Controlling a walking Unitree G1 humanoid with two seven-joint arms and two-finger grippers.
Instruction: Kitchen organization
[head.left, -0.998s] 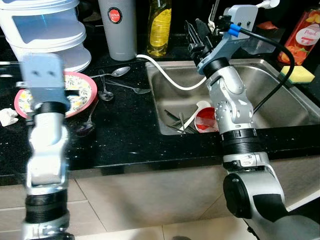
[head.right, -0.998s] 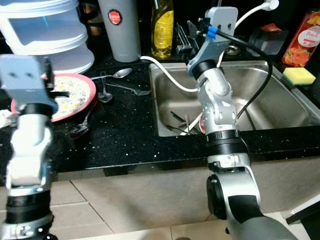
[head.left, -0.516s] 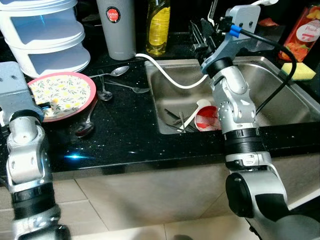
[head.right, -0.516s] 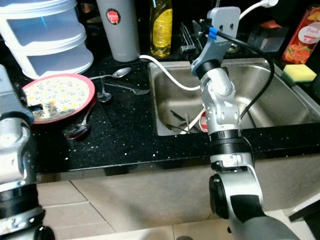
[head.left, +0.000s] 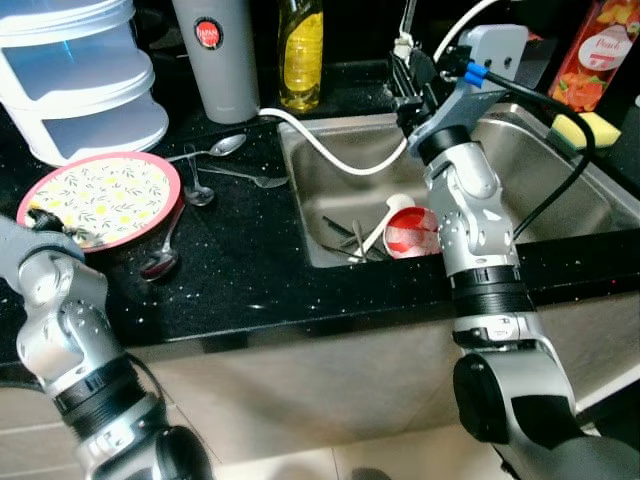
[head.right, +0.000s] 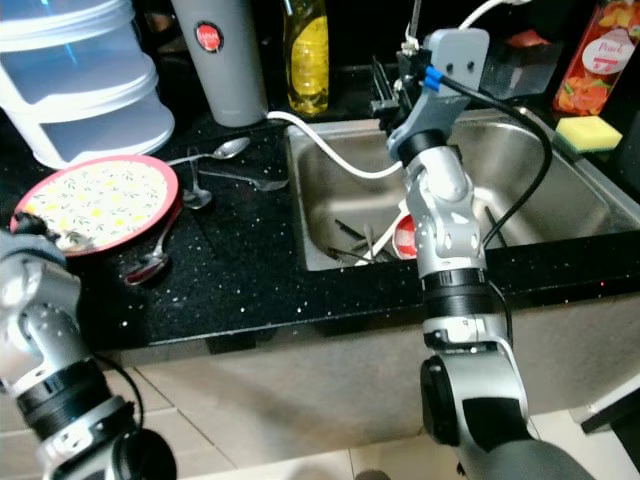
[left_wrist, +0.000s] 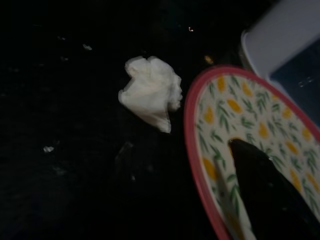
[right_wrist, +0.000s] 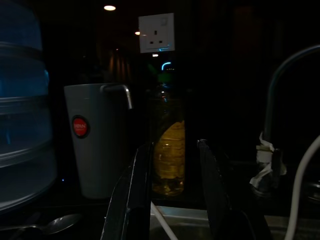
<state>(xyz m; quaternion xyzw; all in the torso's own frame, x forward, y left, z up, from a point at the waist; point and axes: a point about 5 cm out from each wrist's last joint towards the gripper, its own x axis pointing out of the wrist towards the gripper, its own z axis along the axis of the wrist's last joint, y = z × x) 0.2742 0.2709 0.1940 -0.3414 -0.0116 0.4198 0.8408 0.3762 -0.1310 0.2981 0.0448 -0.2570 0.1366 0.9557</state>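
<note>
A floral plate (head.left: 100, 195) with a red rim lies on the black counter, left of the sink (head.left: 560, 180). My left gripper (head.left: 42, 224) is at the plate's near-left edge; one black finger (left_wrist: 265, 190) shows over the plate's rim in the left wrist view. A crumpled white tissue (left_wrist: 150, 92) lies on the counter just outside the plate. My right gripper (right_wrist: 172, 195) is held high over the sink's back edge, open with nothing between its fingers, pointing at a yellow bottle (right_wrist: 169, 155). A red cup (head.left: 412, 232) and several pieces of cutlery (head.left: 345, 240) lie in the sink.
Spoons (head.left: 215, 147) lie on the counter between plate and sink, one (head.left: 160, 262) close by the plate. A grey jug (head.left: 213, 60) and stacked white containers (head.left: 75, 85) stand at the back. A white hose (head.left: 330, 155) runs into the sink. A yellow sponge (head.left: 580, 128) sits far right.
My left arm has dropped from in front of the plate down to the lower left, leaving its gripper at the plate's near edge. The right arm has hardly moved. The camera shifted slightly.
</note>
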